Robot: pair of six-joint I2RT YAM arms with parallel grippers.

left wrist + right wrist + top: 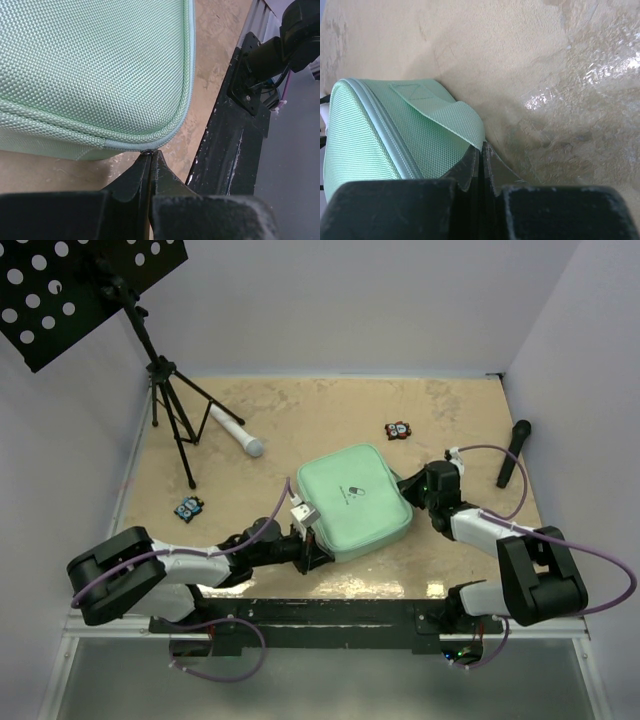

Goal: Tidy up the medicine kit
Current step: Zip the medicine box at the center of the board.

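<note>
Where the medicine kit (355, 502) lies closed in the middle of the table (300, 410), its lid bears a pill logo (352, 490) with lettering too small to read. The right gripper (482, 147) is clenched on the kit's side loop (455, 117). The left gripper (150, 156) is clamped tight, tips touching the zip seam (189, 75) at the near corner.

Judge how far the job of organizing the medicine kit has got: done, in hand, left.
Done: nothing visible; the medicine kit lies zipped shut. In hand: the left gripper pinches its zip at a near corner, the right gripper clamps its strap. Left: unzipping and sorting the contents, unseen here.
</note>
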